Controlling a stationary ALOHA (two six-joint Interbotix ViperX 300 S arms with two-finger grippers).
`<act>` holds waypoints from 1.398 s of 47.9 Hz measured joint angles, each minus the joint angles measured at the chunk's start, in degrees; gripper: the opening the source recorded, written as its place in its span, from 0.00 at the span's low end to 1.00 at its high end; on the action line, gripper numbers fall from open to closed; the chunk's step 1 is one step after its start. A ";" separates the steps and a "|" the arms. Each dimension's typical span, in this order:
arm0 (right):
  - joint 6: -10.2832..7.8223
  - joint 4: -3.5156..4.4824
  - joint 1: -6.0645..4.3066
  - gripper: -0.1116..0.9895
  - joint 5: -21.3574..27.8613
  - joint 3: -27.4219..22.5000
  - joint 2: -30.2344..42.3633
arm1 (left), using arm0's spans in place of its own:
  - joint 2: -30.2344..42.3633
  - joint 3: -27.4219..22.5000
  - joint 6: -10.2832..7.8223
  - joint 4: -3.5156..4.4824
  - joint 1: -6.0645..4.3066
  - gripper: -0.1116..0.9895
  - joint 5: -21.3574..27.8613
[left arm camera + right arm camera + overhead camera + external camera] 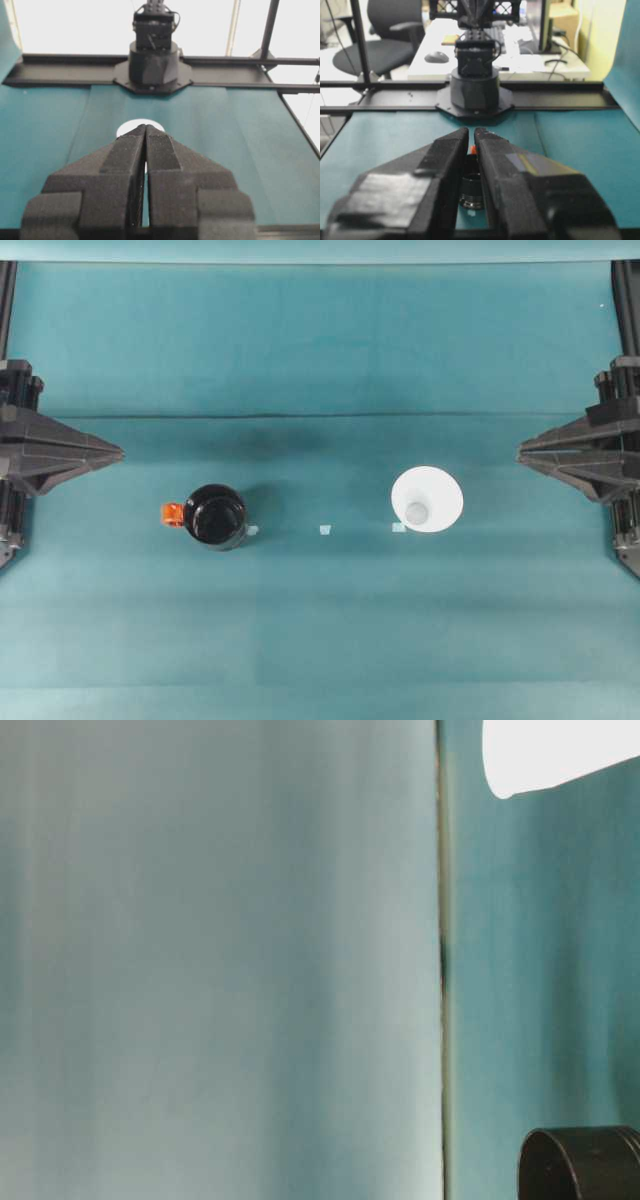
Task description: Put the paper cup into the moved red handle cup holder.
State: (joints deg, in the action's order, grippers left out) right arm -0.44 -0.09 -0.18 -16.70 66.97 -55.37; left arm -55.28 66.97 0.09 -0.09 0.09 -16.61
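Paper cup (427,499), plain white with a wide round rim tapering to a small base, stands upright and empty on the teal table cloth (320,640), right of centre. Well apart to its left stands the glossy black round cup holder (215,516), also empty, its red-orange tab handle (172,514) pointing left. Farther out, the left gripper (118,452) and right gripper (522,451) hover at the table's edges, both clenched on nothing, clear of both containers.
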 measured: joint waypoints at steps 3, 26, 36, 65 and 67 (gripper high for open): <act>-0.09 -0.18 0.18 0.08 0.26 0.00 0.09 | -0.09 0.00 0.35 -0.26 -0.18 0.12 0.35; -3.60 -1.93 0.35 0.00 9.76 0.00 -1.67 | 0.00 -2.11 0.97 -0.62 -0.44 0.12 15.03; -3.60 -1.93 0.35 0.00 12.04 -0.09 -2.20 | 1.93 -6.68 2.11 -0.53 -0.44 0.12 34.10; -3.78 -2.02 0.26 0.00 14.77 -0.53 -2.29 | 12.92 -10.63 8.61 -0.53 -0.53 0.12 44.47; -4.13 -2.02 0.26 0.00 15.03 -0.44 -2.29 | 13.45 -10.81 8.61 -0.62 -0.44 0.12 44.56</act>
State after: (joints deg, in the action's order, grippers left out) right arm -4.57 -2.11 0.09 -1.67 66.53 -57.66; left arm -41.84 56.16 8.70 -0.70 -0.35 27.95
